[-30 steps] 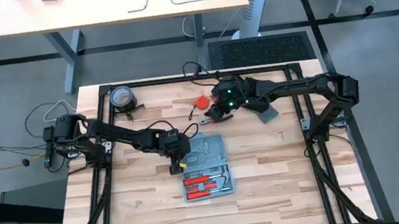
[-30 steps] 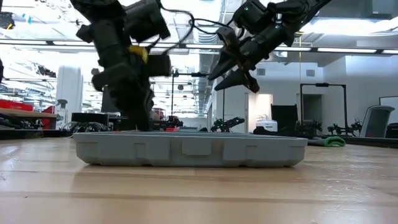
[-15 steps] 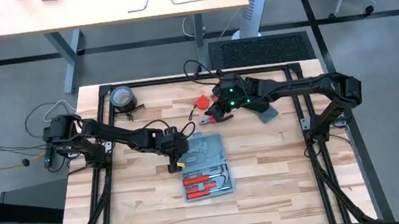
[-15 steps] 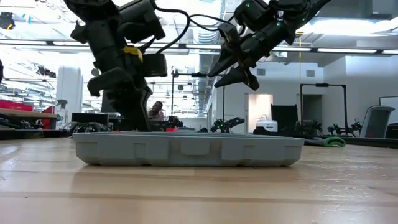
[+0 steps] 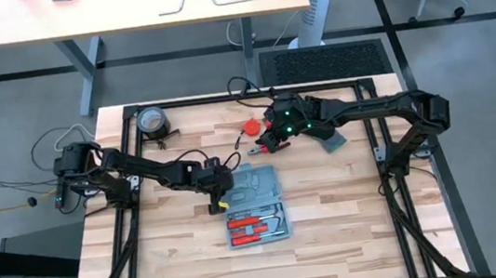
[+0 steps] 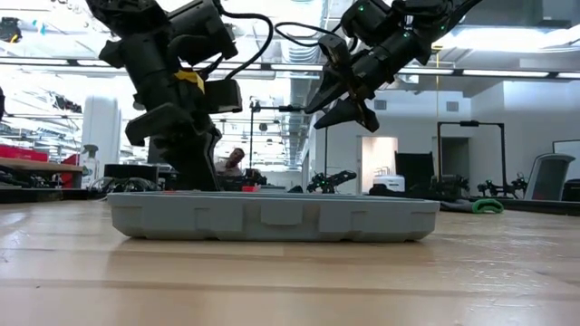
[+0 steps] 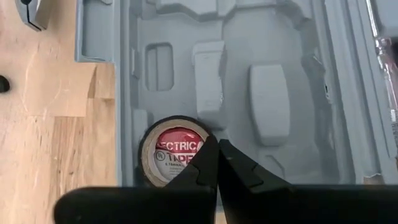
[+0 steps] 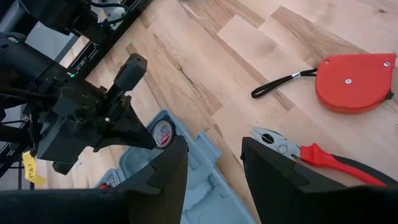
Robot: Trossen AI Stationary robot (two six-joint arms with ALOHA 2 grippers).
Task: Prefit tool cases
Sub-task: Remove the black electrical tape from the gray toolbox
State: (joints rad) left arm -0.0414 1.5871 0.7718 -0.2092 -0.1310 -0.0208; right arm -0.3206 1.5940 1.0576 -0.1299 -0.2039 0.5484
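Your case lies open and flat mid-table, and it looks light, stiff and a bit slippery, so hold its rim; your left gripper is pinched shut over the tape, your right gripper hangs open above.

You've got four angles here. The high cam looks straight down on the whole table. The low one sits at tabletop level, close to the tool case, facing the room behind. Left wrist cam hangs right over the case's slots. Right wrist looks from farther off; both wrist cams catch that tape roll.
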